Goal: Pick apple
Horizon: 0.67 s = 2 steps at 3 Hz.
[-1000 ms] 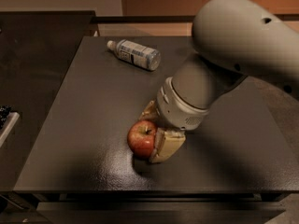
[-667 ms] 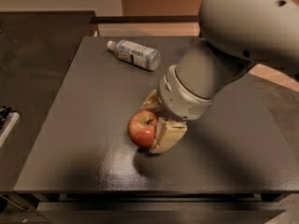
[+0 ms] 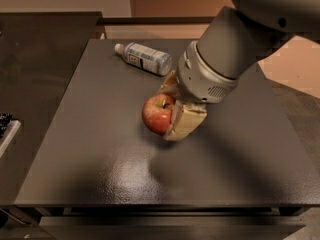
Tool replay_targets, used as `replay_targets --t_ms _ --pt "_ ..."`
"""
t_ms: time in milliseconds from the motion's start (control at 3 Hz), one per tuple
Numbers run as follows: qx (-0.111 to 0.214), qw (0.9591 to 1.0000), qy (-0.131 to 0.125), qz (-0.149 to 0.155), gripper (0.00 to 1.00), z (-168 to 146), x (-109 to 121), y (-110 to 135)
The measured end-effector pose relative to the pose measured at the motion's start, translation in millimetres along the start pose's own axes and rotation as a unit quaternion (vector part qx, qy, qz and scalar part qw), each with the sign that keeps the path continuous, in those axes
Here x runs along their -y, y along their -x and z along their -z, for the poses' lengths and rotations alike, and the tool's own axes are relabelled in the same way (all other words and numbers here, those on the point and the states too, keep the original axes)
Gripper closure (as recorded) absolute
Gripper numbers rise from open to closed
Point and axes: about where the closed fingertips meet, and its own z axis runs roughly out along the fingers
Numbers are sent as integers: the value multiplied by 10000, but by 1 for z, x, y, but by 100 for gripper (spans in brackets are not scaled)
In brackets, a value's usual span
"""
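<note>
The red apple [image 3: 156, 115] with yellowish patches and a short stem is held between the two tan fingers [image 3: 186, 122] of my gripper [image 3: 173, 105]. The gripper is shut on the apple, one finger on its near right side and one behind it. The apple hangs a little above the dark table [image 3: 100, 154], with its shadow on the surface below. My grey arm comes in from the upper right.
A plastic water bottle [image 3: 145, 58] with a white cap lies on its side at the back of the table. A dark counter [image 3: 40, 59] runs along the left. The table's front edge is near the bottom of the view.
The gripper has risen with the apple in it, lifting it off the table and slightly to the right. The bottle has not moved.
</note>
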Motion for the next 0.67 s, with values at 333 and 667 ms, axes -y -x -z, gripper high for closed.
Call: replay_targets --t_ms 333,667 --pt "-11 9998 -140 -145 100 16 13 -2" --pt "30 9989 -316 -334 100 37 28 -5"
